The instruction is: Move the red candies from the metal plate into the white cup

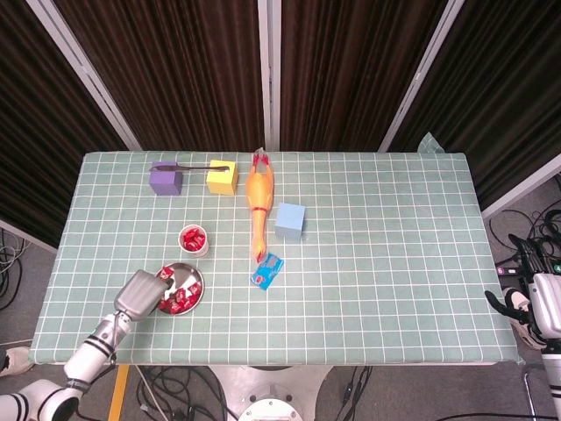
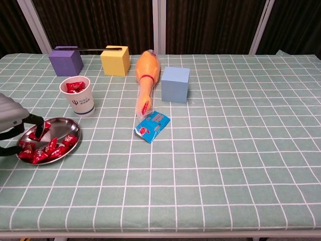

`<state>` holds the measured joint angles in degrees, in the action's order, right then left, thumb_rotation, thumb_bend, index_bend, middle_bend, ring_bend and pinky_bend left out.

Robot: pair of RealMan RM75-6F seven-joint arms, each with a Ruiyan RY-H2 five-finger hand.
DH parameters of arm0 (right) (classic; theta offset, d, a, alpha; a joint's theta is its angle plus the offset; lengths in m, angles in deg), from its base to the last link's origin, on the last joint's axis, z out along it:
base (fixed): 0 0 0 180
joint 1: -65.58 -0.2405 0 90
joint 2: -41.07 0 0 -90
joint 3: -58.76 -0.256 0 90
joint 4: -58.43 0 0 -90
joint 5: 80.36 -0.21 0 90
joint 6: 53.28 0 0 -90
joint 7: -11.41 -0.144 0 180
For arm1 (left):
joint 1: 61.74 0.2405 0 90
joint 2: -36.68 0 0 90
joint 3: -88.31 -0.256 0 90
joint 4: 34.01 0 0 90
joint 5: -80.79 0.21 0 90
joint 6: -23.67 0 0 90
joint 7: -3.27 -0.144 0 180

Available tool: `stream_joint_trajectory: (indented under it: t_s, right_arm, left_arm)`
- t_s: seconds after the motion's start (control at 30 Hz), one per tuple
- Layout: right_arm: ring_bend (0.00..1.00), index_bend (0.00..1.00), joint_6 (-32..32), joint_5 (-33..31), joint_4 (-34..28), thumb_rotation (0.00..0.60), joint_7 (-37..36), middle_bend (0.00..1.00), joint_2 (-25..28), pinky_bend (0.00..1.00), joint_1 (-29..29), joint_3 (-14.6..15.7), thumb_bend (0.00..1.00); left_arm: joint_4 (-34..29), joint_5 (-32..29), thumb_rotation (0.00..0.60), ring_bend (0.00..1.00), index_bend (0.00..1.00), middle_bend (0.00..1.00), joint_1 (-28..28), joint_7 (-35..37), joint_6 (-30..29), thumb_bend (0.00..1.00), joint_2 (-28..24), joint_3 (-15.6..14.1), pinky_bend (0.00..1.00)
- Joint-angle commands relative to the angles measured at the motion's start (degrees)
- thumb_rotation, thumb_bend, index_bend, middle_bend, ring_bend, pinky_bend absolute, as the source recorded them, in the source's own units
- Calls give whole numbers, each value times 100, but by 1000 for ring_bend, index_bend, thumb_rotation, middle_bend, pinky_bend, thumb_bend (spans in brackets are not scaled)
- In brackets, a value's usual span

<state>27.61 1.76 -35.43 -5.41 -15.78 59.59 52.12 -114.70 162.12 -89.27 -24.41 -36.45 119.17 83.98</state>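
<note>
Several red candies left on metal plate; left hand down at the plate, fingers at a candy. Pick step judged underway; closing on candy required, then carry to white cup at 12 o'clock.

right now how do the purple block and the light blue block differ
The purple block sits at the far left of the table's back row, next to the yellow block; the light blue block stands nearer the middle, right of the rubber chicken. A thin dark stick rests across the purple block's top, while the light blue block's top is bare. Both are plain cubes, upright on the checked cloth.
</note>
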Motion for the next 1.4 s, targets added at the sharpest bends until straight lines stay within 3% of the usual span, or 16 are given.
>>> stream_joint_trajectory:
  t_s: [0.03, 0.97, 1.23, 1.4]
  right_arm:
    - [18, 11, 3, -3, 1, 600, 0, 102, 2, 385, 0, -3, 151]
    - [18, 12, 17, -32, -2, 600, 9, 102, 9, 385, 23, 3, 152]
    - [18, 12, 59, -15, -21, 600, 7, 102, 21, 385, 47, 8, 151]
    - [18, 12, 77, 2, -11, 600, -13, 102, 26, 385, 56, 11, 151]
  left_arm:
    - [-9, -99, 600, 1000, 496, 975, -48, -93, 114, 329, 14, 47, 1000]
    - [309, -327, 600, 1000, 553, 976, -167, -141, 448, 342, 241, 142, 1000]
    - [381, -248, 600, 1000, 635, 988, -188, 162, 440, 445, 263, 172, 1000]
    - [77, -163, 600, 1000, 642, 990, -153, 460, 206, 458, 30, 278, 1000]
